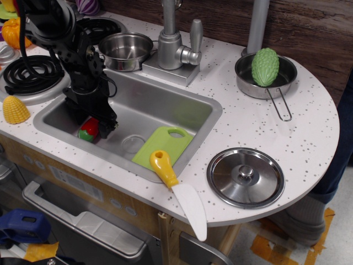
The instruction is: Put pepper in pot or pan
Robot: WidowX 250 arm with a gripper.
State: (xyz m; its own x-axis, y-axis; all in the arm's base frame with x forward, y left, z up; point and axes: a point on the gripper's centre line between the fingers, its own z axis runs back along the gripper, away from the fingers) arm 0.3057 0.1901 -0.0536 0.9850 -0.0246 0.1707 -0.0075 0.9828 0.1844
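The small red pepper (88,129) with its green end lies on the floor of the steel sink (165,107), in the left corner. My gripper (90,125) reaches down into the sink, with its black fingers (108,122) on either side of the pepper and the jaws apart. Whether the pads touch the pepper is hidden. The deep shiny steel pot (126,51) stands empty on the counter behind the sink, left of the faucet, a short way beyond my gripper.
A green cutting board (163,145) lies in the sink. A yellow-handled toy knife (176,186) rests on its front edge. The faucet (175,43) stands right of the pot. Elsewhere: a pan (248,83) holding a green vegetable, a flat lid (245,177), yellow corn (15,110) and a black burner coil (30,72).
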